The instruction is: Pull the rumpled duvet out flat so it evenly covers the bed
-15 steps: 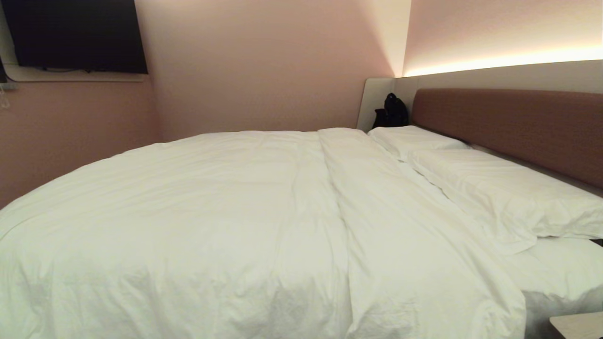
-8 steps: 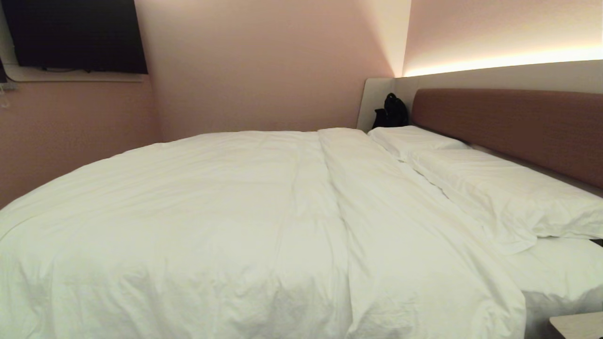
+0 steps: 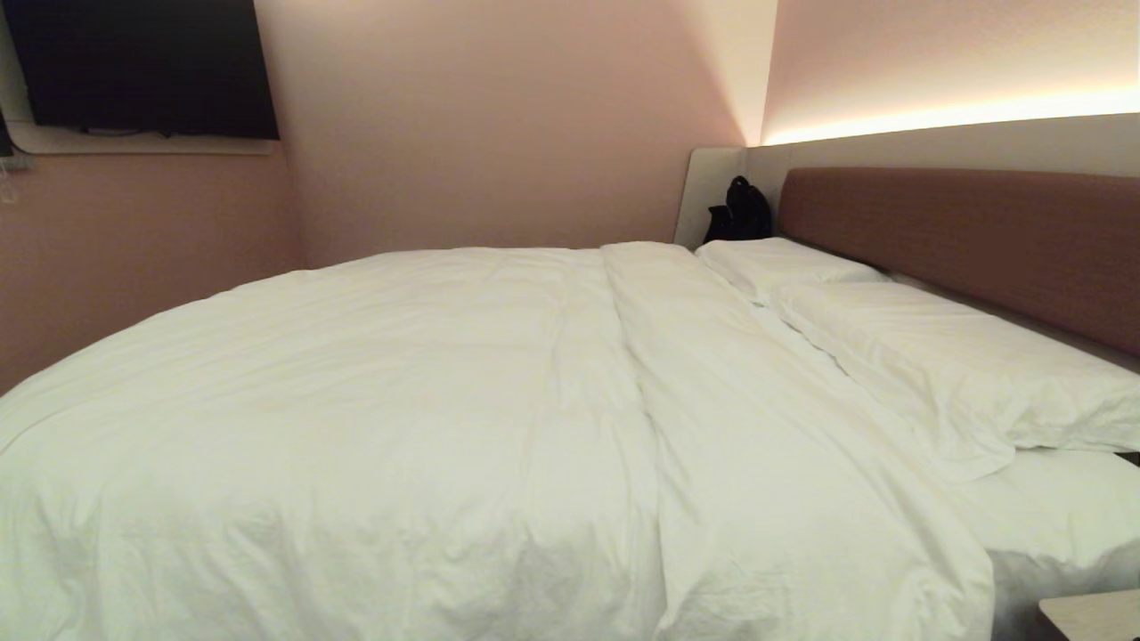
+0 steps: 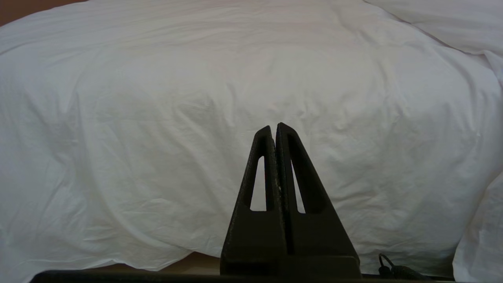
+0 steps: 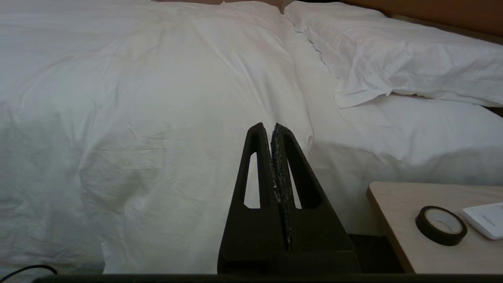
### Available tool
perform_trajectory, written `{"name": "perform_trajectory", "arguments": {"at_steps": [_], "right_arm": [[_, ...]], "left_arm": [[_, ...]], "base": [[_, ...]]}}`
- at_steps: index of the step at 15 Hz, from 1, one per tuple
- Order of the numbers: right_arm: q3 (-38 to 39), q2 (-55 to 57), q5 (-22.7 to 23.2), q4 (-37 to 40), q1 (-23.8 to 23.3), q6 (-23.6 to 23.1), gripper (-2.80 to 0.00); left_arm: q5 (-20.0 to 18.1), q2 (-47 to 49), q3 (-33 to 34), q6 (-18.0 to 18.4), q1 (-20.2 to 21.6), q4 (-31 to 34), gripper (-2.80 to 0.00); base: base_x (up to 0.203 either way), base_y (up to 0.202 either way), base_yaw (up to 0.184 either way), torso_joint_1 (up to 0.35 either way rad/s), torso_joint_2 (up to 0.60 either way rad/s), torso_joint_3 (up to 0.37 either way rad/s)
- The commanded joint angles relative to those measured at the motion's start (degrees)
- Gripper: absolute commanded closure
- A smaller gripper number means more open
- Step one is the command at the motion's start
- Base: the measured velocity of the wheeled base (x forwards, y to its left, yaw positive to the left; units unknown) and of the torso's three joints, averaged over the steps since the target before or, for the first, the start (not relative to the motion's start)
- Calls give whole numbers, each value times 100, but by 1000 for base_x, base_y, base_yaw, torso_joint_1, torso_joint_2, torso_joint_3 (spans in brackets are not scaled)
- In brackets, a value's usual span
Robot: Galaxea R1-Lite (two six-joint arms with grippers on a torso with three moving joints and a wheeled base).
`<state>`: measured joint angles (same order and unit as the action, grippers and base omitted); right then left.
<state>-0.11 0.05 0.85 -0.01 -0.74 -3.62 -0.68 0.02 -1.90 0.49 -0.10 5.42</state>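
The puffy white duvet [image 3: 401, 418] lies spread over most of the bed [image 3: 1060, 525], with a folded-back band [image 3: 730, 401] running along its edge nearest the pillows and soft wrinkles across the top. It drapes over the near side of the mattress [image 4: 220, 165]. Neither arm appears in the head view. My left gripper [image 4: 274, 126] is shut and empty, hanging in front of the duvet's hanging side without touching it. My right gripper [image 5: 271, 126] is shut too, holding nothing, in front of the duvet [image 5: 157, 118] near its folded corner.
Two white pillows [image 3: 935, 356] lie against the brownish-red headboard [image 3: 980, 240]. A black bag [image 3: 739, 212] sits in the far corner. A light wooden nightstand [image 5: 401, 236] with a tape roll [image 5: 441, 225] and a white card [image 5: 487, 218] stands by the bed's right corner. A dark screen [image 3: 142, 67] hangs on the wall.
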Motion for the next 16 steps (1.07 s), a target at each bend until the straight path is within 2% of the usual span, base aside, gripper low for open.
{"name": "perform_trajectory", "arguments": {"at_steps": [1,16], "right_arm": [[2,-5,-33,-16,-5,265,0],[2,-5,-33,-16,4,265,0]], "left_arm": [[-2,-2,6,22,1,2,0],[4,-2,5,-49,1,2,0]], "base": [[0,0,0,0,0,0],[0,0,0,0,0,0]]}}
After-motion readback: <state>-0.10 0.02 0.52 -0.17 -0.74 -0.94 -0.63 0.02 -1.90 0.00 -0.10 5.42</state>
